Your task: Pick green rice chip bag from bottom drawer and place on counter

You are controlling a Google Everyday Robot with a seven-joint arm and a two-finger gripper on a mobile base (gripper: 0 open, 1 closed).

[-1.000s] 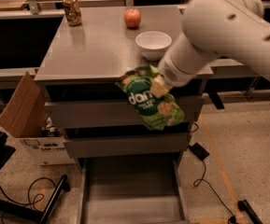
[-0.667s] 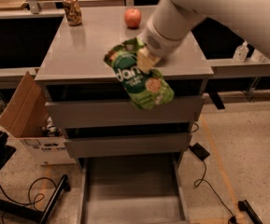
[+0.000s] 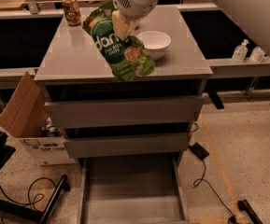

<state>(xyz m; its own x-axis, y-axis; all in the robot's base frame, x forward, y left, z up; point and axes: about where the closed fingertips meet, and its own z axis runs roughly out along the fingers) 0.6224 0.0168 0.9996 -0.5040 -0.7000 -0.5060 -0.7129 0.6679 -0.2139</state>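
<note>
Since a sec ago I've swung the green rice chip bag (image 3: 121, 56) up over the desk (image 3: 183, 55), end effector (image 3: 123, 25) pinching its upper half, long axis slanting down-right.

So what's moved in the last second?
The gripper, still shut on the green rice chip bag, has lifted it from in front of the upper drawers up and back over the counter. The white bowl, drink can and open bottom drawer are unchanged.
</note>
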